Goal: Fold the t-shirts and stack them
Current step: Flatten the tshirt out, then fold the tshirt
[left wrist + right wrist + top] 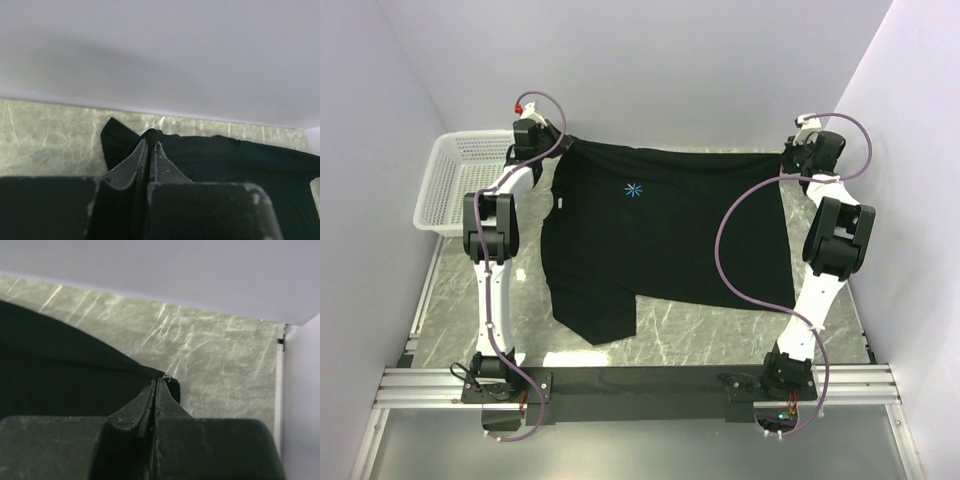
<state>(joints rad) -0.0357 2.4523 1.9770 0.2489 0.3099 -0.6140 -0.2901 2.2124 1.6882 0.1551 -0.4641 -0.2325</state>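
Black short-sleeved t-shirt (670, 230) spread across most of the desk (690, 330), held at its two far corners. The left end effector (558, 140) has its jaws pressed nearly together on a bunched peak of black cloth at the shirt's far-left corner; the left wrist view shows the fabric rising to the fingertips and running away to the right. The right end effector (788, 156) is clamped fully closed on the far-right corner, where the right wrist view shows the cloth edge tapering into the fingertips. The far edge of the shirt runs between the two end effectors with a slight sag at mid-span. A small light-blue starburst logo (634, 190) faces up, nearer the left end effector. The near edge is uneven: the left part reaches farthest toward the arm bases and ends in an angular flap, while the right part stops shorter. A white mesh basket (460, 180) stands at the far left, just beside the left arm and apart from the shirt.
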